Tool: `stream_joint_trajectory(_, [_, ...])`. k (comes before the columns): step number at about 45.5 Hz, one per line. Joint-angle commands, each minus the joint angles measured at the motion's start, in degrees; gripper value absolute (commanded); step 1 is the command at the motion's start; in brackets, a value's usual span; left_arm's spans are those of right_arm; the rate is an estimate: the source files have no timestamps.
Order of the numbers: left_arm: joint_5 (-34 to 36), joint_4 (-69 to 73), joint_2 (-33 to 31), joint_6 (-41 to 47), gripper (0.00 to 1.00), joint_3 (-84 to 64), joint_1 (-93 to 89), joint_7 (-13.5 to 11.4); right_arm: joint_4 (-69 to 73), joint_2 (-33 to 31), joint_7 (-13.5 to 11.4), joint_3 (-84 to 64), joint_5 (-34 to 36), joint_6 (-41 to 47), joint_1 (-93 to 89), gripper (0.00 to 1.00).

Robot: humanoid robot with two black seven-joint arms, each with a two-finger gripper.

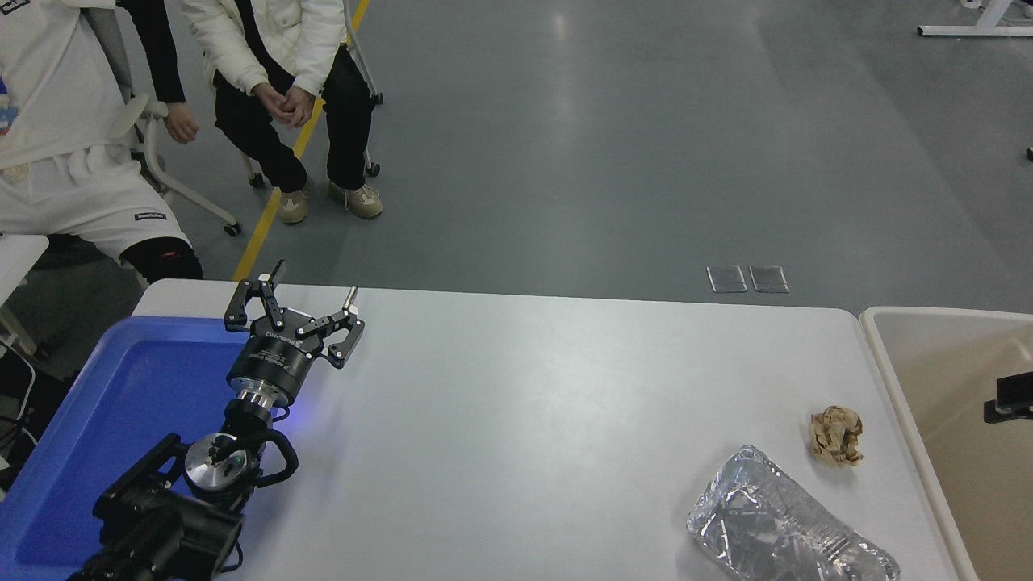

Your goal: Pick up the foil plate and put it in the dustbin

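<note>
The foil plate (pixel 787 528), a crumpled silver tray, lies on the white table (pixel 524 420) near its front right corner. The dustbin (pixel 892 371), beige with an off-white rim, stands just off the table's right edge. Only a small black tip of my right gripper (pixel 1010 398) shows at the picture's right edge, over the dustbin and well right of the foil plate. My left gripper (pixel 315 282) is parked open and empty at the table's far left, over the edge of a blue tray.
A small crumpled brown paper ball (pixel 837 436) lies just behind the foil plate, near the dustbin's rim. A blue plastic tray (pixel 121 403) sits at the left under my left arm. Two people (pixel 274 73) sit beyond the table's far left corner.
</note>
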Motion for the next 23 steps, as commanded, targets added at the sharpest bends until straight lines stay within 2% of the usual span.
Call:
stream_joint_trajectory(1, [0.0,0.0,0.0,-0.06,0.99,0.0,0.0,0.0,3.31,-4.11,0.18,4.47,-3.0,-0.55,-3.07,1.0])
stream_joint_trajectory(5, [0.0,0.0,0.0,0.03,0.99,0.0,0.0,0.0,3.92,-2.36,0.18,5.97,-4.76,-0.55,-3.33,1.0])
stream_joint_trajectory(14, [0.0,0.0,0.0,0.03,0.99,0.0,0.0,0.0,3.92,6.95,0.18,6.06,-8.27,-0.55,-4.12,1.0])
stream_joint_trajectory(23, [0.0,0.0,0.0,0.03,0.99,0.0,0.0,0.0,3.84,20.75,0.27,8.09,-16.71,-0.55,-7.02,1.0])
